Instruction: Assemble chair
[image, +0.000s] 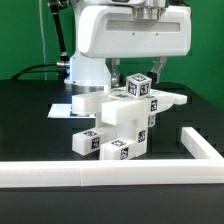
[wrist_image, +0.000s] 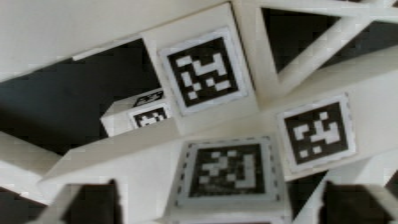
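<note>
1. Chair (image: 120, 122) parts sit in a blocky white cluster mid-table, well inside the border rail (image: 100, 172) and right under the arm. Some pieces look stacked or joined, but I can't tell which joints are seated.
2. The gripper (image: 148, 70) hangs just above the cluster's top. In the wrist view its fingers (wrist_image: 86, 205) stand wide apart, with a tagged block (wrist_image: 228, 170) between them. I see no pad touching it, so I'd call the pincer open and empty.
3. Handling, as I'd judge it: hard, stiff plastic, light for its bulk, and unlikely to crush. The smooth faces look slippery, so a shallow pinch could let a piece twist.
4. I'd take hold across two flat, parallel faces of a bar or slab near its middle, clear of the corners.
5. A loosely stacked piece may shift on the black table (image: 30, 130) if nudged, so a straight, square descent seems wise.
</note>
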